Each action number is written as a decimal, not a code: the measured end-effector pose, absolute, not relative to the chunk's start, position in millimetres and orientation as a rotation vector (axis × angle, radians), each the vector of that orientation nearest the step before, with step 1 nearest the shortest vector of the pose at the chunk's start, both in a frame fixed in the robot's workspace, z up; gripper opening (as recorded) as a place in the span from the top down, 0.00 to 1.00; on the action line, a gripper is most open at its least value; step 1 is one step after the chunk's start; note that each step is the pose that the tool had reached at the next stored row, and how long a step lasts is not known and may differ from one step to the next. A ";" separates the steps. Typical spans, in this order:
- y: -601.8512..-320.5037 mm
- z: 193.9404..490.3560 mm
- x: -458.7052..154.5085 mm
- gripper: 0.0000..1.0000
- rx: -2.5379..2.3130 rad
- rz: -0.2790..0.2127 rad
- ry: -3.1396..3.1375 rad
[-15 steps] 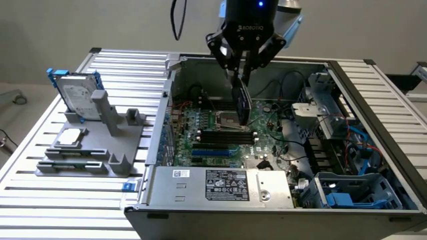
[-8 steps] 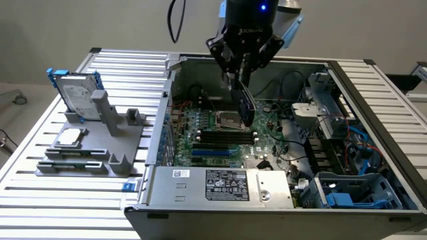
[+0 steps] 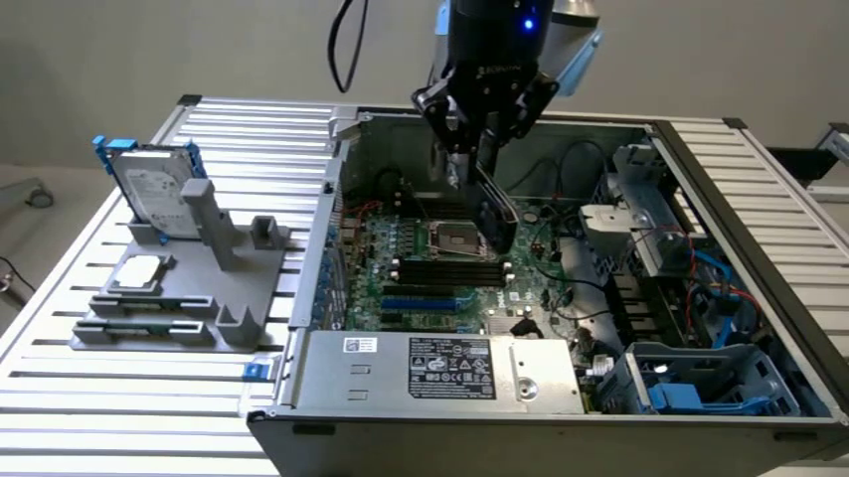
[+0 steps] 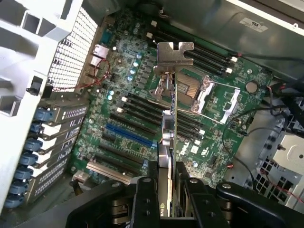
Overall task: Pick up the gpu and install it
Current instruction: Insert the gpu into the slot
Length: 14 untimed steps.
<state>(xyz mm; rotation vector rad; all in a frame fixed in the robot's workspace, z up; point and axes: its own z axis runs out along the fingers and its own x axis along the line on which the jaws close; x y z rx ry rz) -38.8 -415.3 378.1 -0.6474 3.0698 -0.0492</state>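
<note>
Closest in the wrist view, we saw the gripper (image 4: 166, 183) with its two black fingers (image 4: 144, 194) pressed against either face of the gpu (image 4: 167, 128), clamped on it. The card ran edge-on away from the fingers, with its silver bracket (image 4: 175, 53) at the far end. Beyond it lay the green motherboard (image 4: 124, 66). The CPU socket (image 4: 202, 95) showed just past the card's edge, and a blue slot (image 4: 130, 135) sat among the black ones off to one side.

In the exterior view, we saw the gripper (image 3: 480, 139) reaching down into the open computer case (image 3: 318, 248). The gpu (image 3: 494, 204) hung from it at a slant over the motherboard (image 3: 424, 238), beside the CPU socket (image 3: 455, 238). It was not seated in any slot. We could not tell whether its lower end touched the board.

The grey power supply (image 3: 438, 368) filled the edge of the case nearest that camera. Farther off, on the exterior view's left, a grey fixture (image 3: 199, 288) stood on the slatted table (image 3: 80, 397), well apart from the case, with a silver hard drive (image 3: 153, 194) in a blue frame propped upright at its far end
</note>
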 end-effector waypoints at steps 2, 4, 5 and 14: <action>-415.3 376.5 -38.8 0.74 -0.703 -0.049 3.057; -415.3 375.1 -38.8 0.74 -0.758 -0.049 3.044; -415.3 374.5 -38.8 0.74 -0.787 -0.049 3.037; -415.3 368.4 -38.8 0.74 -1.020 -0.045 2.972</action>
